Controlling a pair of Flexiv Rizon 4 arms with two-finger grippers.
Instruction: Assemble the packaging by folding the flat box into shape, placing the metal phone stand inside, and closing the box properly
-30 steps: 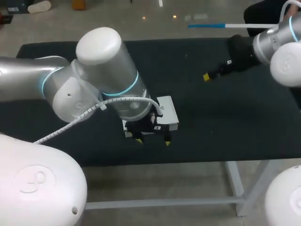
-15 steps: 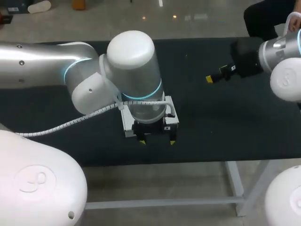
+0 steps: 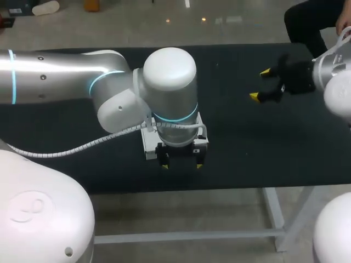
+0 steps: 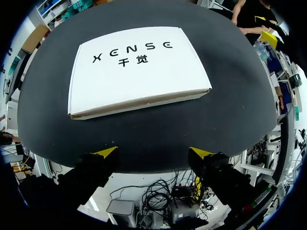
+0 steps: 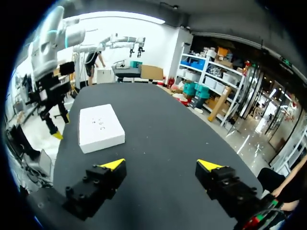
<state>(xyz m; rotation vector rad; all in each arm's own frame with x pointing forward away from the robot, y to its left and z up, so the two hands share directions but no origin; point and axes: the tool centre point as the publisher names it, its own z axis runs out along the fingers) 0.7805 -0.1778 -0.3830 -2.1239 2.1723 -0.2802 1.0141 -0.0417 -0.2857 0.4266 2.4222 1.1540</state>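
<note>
Box (image 4: 136,69) lid whole in left wrist view, mostly hidden overhead; left gripper (image 4: 153,152), right gripper (image 5: 162,165) spread.

the box (image 4: 139,67) lies flat on the table (image 3: 247,153), just ahead of the left gripper (image 4: 153,152) and apart from its spread fingers, which seem to hang about over the table's near edge. the right gripper (image 3: 260,84) sits well apart, toward the far right of the table. the box lies ahead of it, off to its left finger's side.
</note>
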